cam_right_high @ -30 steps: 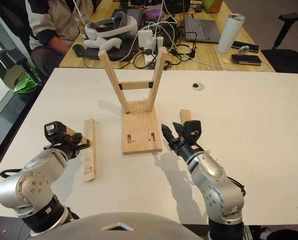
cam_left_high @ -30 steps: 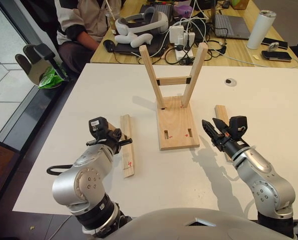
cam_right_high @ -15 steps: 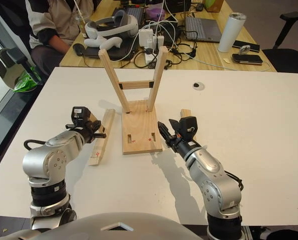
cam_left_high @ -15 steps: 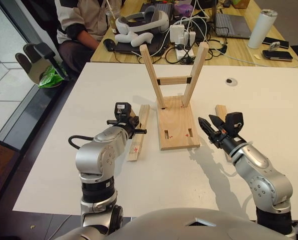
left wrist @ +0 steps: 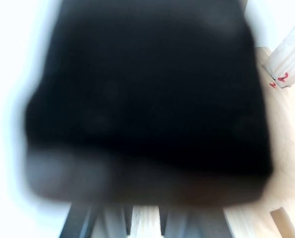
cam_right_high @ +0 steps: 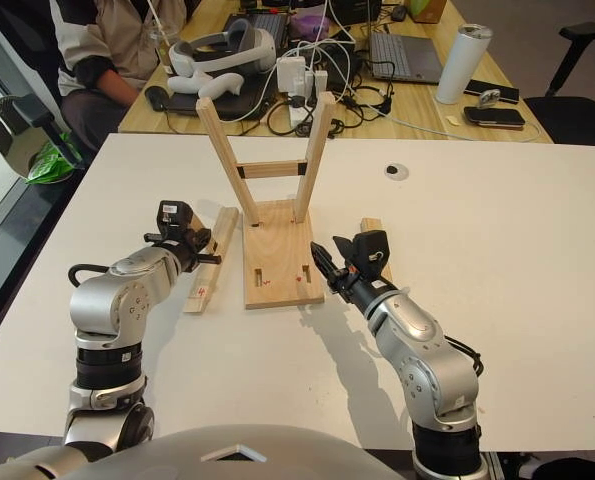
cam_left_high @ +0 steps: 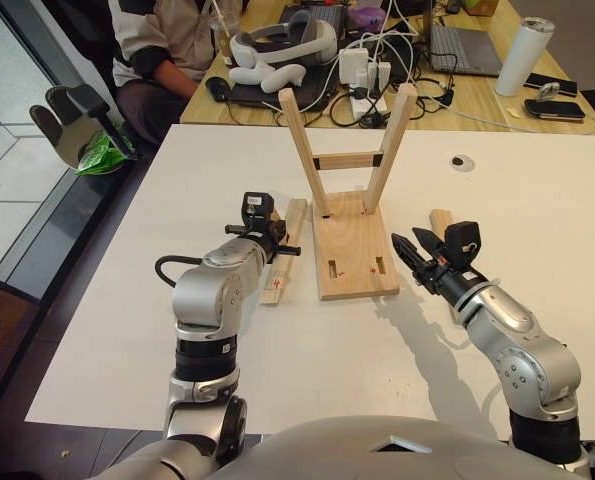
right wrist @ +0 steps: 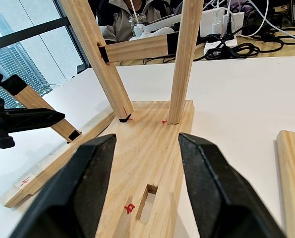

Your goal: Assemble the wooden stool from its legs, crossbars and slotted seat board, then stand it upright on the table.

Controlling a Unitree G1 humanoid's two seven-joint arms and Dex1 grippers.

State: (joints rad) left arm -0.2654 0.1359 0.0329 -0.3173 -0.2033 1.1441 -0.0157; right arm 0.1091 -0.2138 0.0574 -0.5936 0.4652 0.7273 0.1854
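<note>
The table (cam_left_high: 537,200) carries the seat board (cam_left_high: 352,265), which lies flat between the two claws, with two legs (cam_left_high: 302,150) and a crossbar (cam_left_high: 347,160) standing at its far end. The left claw (cam_left_high: 280,247) is clenched on another crossbar that meets a loose leg (cam_left_high: 275,280). The right claw (cam_left_high: 409,250) gapes, released, with another strip (cam_left_high: 440,222) just beside it.

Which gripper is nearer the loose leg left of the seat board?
Left. The left gripper grips a crossbar that meets the loose leg; the right gripper is open past the seat board's opposite edge, apart from that leg.
</note>
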